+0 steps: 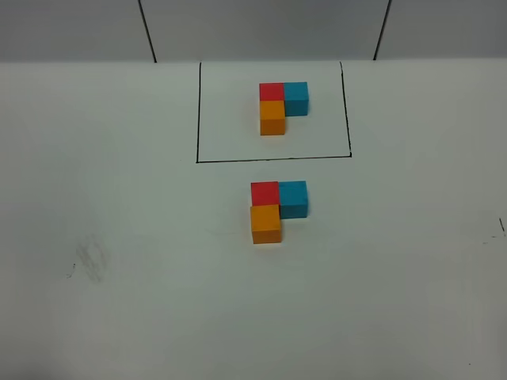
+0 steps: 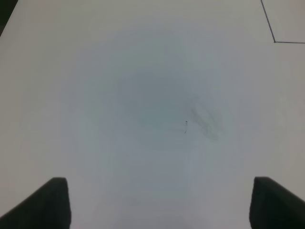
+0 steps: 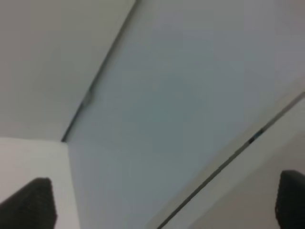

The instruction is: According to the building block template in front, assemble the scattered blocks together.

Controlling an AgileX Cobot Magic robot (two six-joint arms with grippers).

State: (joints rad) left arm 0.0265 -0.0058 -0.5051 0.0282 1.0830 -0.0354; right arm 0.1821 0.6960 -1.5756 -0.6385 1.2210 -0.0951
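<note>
The building block template (image 1: 283,106) is an L of red, blue and orange cubes inside a black drawn rectangle (image 1: 197,119) at the back of the table. In front of the frame the scattered blocks sit joined in a like L: red (image 1: 264,192), light blue (image 1: 292,198), orange (image 1: 266,223). No arm shows in the exterior high view. My left gripper (image 2: 159,205) is open over bare table, its dark fingertips (image 2: 47,202) wide apart. The open right gripper (image 3: 164,202) points at a wall and table edge, holding nothing.
A grey smudge (image 1: 93,259) marks the white table at the front left, also seen as a smudge (image 2: 207,124) in the left wrist view, with a corner of the black frame line (image 2: 275,42) beyond it. Grey wall panels (image 1: 261,28) stand behind the table.
</note>
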